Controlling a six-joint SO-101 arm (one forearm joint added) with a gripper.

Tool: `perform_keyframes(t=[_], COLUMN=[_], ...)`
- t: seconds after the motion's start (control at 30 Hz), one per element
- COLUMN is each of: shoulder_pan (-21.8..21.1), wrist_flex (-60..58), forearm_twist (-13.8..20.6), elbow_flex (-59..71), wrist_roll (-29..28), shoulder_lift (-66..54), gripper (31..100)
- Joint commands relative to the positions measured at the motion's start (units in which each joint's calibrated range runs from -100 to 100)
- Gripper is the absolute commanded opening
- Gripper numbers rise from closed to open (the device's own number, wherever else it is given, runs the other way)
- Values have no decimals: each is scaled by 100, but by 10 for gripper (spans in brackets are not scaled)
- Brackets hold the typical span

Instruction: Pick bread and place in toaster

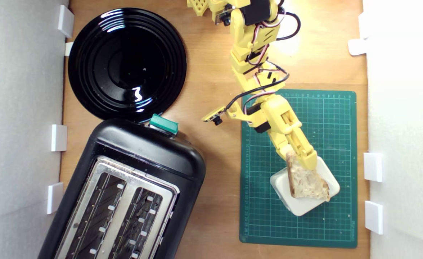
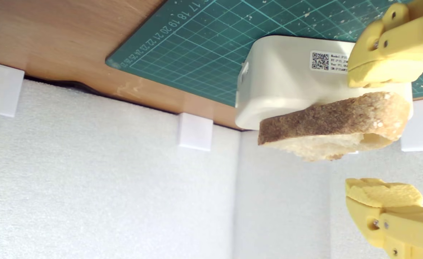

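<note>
Landmark: green cutting mat (image 1: 335, 216) on the wooden tabletop (image 1: 216, 43).

Bread (image 1: 306, 181) lies on top of a white rounded block (image 1: 305, 207), which sits on the mat around the middle of its width, in its lower half in the exterior view. Crumb face up in the exterior view; brown crust edge faces the wrist camera.

Yellow claw (image 1: 299, 158) reaches over the mat to the bread's narrow end. In the wrist view the claw (image 2: 384, 135) is open: one finger (image 2: 384, 73) sits against the block's labelled face just beside the crust, the other finger (image 2: 384, 192) stands apart from the bread's crumb side with a clear gap. No squeeze on the slice visible. Whether the first finger touches the bread itself cannot be told.

Toaster (image 1: 125, 194) stands off the mat, toward the exterior view's left, tilted on the tabletop, both slots showing in the silver top plate. Teal lever (image 1: 163, 124) at the end nearest the black plate (image 1: 126, 64), which lies just beyond the toaster, its rim meeting the toaster's end.

White clips (image 1: 372, 166) line the foam walls beside the mat.
</note>
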Motion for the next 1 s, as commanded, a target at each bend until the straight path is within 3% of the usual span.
perform_keyframes(t=[0.0,0.73,0.97], shoulder_pan=[-57,-25,8], wrist_flex=[-106,-115,-115], forearm_twist=[-40,-31,-31], elbow_flex=[-219,-210,-174], wrist_roll=[21,-21,10], shoulder_lift=[-56,-89,-139], gripper=[747,494,486])
